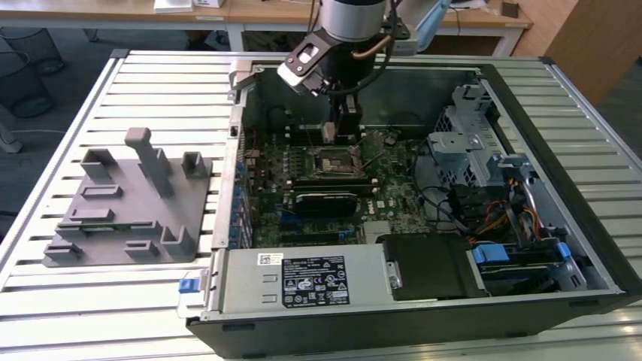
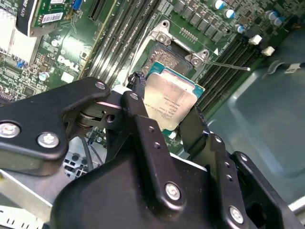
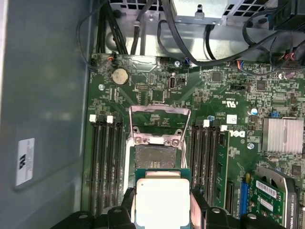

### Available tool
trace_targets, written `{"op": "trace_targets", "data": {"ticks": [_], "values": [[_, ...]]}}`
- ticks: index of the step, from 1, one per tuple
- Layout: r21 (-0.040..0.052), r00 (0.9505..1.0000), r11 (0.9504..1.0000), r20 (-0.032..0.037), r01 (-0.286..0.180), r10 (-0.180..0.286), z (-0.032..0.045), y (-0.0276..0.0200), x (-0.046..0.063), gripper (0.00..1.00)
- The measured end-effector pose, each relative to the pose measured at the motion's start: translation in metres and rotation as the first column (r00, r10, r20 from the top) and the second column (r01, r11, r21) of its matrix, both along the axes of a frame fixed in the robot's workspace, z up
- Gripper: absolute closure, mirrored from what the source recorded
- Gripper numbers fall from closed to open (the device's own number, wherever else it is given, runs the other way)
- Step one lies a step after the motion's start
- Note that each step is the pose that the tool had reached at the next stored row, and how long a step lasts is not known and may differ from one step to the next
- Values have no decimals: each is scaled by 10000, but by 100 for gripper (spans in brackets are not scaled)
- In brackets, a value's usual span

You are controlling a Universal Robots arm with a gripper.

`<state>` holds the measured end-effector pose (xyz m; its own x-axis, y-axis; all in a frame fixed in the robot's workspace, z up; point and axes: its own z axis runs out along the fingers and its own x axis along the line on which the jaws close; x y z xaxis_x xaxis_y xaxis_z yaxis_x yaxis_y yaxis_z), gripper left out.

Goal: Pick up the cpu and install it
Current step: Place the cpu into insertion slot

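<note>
Two fingers (image 2: 141, 114) of the gripper (image 2: 167, 107) pinch the cpu (image 2: 174, 98) by opposite edges, holding it level above the open socket (image 3: 155, 155), whose frame (image 3: 159, 117) stands raised. Around the socket lies the motherboard (image 1: 386, 199) inside the case (image 1: 401, 331). A grey fixture (image 1: 131, 203) stands on the slatted table (image 1: 120, 301) at the exterior view's left.

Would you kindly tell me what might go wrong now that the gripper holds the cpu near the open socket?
The gripper holds the cpu only by two edges, so it might slip and drop onto the open socket. If it comes down askew, contacts could suffer. The raised socket frame and thin lever stand close, so the gripper might catch them.
</note>
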<state>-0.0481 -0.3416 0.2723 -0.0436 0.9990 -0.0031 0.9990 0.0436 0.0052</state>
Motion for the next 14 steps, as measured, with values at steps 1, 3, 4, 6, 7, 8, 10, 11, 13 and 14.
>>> {"op": "trace_targets", "data": {"ticks": [1,3,4,6,7,8,10,11,13,14], "values": [[-44,10000,10000,0,0,0,-13,1,0,46],[-127,10000,9999,-1,0,0,-38,2,0,46],[-153,10000,9999,-1,0,0,-49,4,0,46],[-153,10000,9999,1,-1,1,-72,6,1,46],[-131,10000,9999,1,0,0,-82,6,0,46],[-115,10000,9999,0,0,0,-92,6,0,46],[-107,10000,9999,0,1,-1,-112,6,0,46],[-106,10000,9999,-1,0,-1,-120,6,0,46],[-105,10000,9999,0,-1,1,-135,7,1,46],[-105,10000,9999,0,-1,1,-141,8,1,46]]}}
